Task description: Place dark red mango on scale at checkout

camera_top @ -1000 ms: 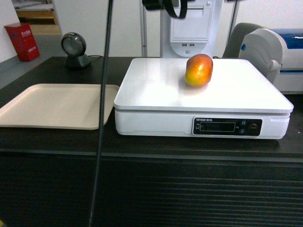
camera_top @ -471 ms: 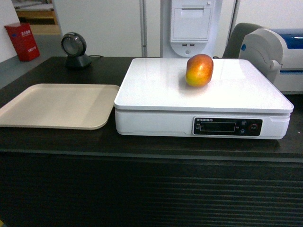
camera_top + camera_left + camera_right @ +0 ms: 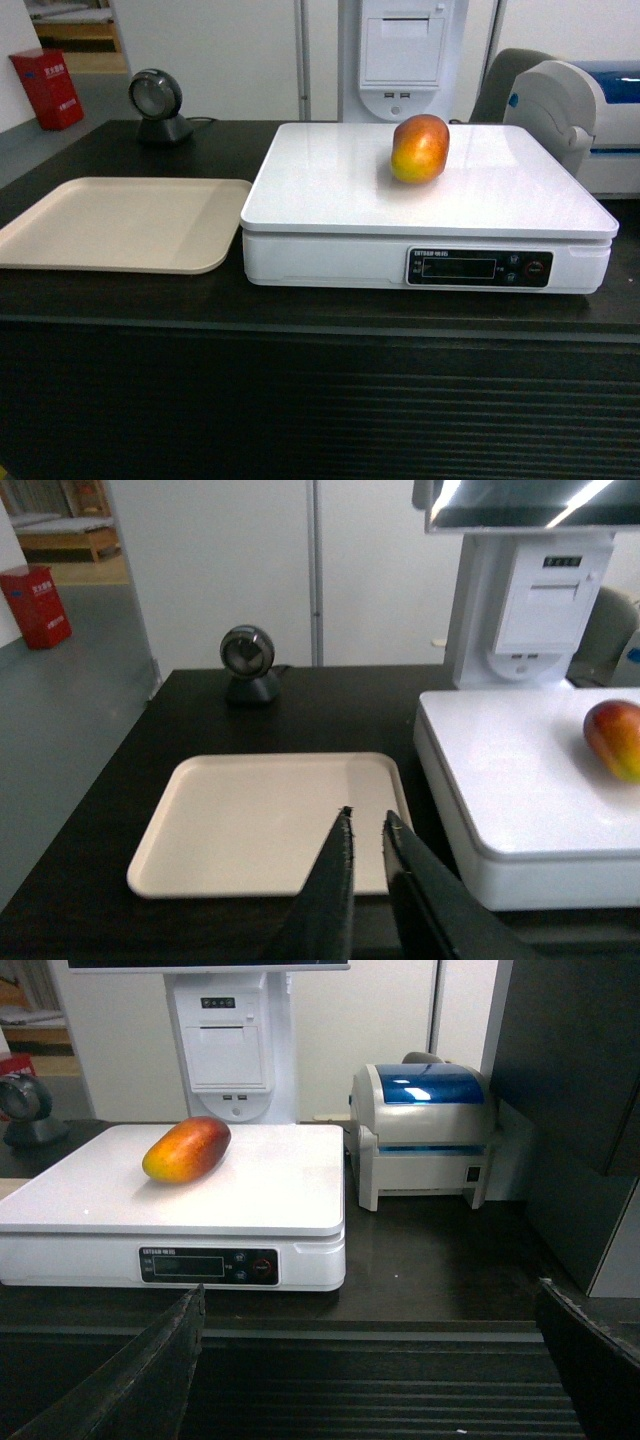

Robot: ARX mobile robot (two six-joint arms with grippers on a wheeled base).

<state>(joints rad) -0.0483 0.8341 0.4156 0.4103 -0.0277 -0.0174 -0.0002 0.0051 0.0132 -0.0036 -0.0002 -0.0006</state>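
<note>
Dark red-to-orange oval mango (image 3: pixel 420 148) lies on glossy white square scale (image 3: pixel 330 190) atop black wood-grain checkout counter (image 3: pixel 120 295). Left gripper (image 3: pixel 366 830) nearly closed, empty, above beige tray (image 3: pixel 250 820). Right gripper (image 3: pixel 370 1315) wide open, empty.

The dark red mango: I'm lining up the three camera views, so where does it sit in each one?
Head: dark red mango lies right of centre, toward the back of the scale.
Left wrist: mango at the right edge, cut off by the frame.
Right wrist: mango upper left.
Shared landmark: the white scale beneath it.
</note>
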